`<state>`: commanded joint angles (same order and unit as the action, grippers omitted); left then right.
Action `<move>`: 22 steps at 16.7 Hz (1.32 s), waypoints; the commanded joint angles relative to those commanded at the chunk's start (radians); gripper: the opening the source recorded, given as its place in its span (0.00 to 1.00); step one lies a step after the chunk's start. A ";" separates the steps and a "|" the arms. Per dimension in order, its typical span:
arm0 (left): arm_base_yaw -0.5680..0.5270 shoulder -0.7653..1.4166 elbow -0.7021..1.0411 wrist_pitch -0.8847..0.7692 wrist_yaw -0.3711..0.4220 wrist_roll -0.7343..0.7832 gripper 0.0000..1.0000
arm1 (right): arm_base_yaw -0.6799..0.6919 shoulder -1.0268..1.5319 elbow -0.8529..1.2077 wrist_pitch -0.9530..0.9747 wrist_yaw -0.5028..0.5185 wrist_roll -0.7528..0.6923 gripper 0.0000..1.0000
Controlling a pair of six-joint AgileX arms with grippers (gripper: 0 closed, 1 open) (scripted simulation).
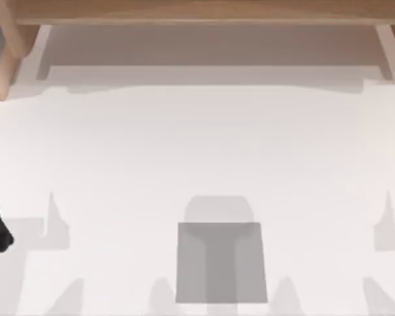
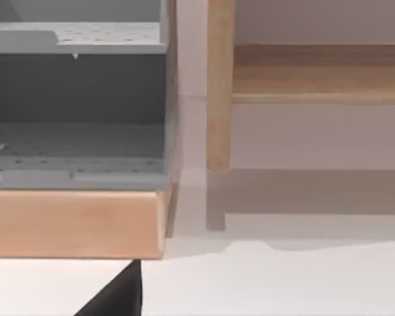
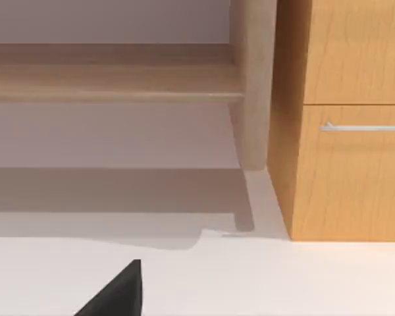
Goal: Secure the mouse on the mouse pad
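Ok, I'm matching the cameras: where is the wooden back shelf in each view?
Top view: wooden shelf spans the far edge.
Left wrist view: beside the grey cabinet.
Right wrist view: beside the drawer cabinet.
Shared landmark: the white table.

Mouse pad [image 1: 218, 263]: flat matt mid-grey, no texture. Desk [image 1: 197, 151]: smooth matt white. Shelf rail [image 1: 197, 10]: light wood, satin. Cabinet [image 3: 355, 118]: orange wood grain, with a metal-looking bar handle [image 3: 365, 127]. Grey unit [image 2: 76, 99]: perforated matt panels, pale wood base.
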<state>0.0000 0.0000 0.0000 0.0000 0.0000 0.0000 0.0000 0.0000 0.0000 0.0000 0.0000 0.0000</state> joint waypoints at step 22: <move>0.000 0.000 0.000 0.000 0.000 0.000 1.00 | -0.078 1.352 0.693 -0.897 0.029 -1.248 1.00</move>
<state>0.0000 0.0000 0.0000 0.0000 0.0000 0.0000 -0.0777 1.3522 0.6935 -0.8972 0.0286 -1.2481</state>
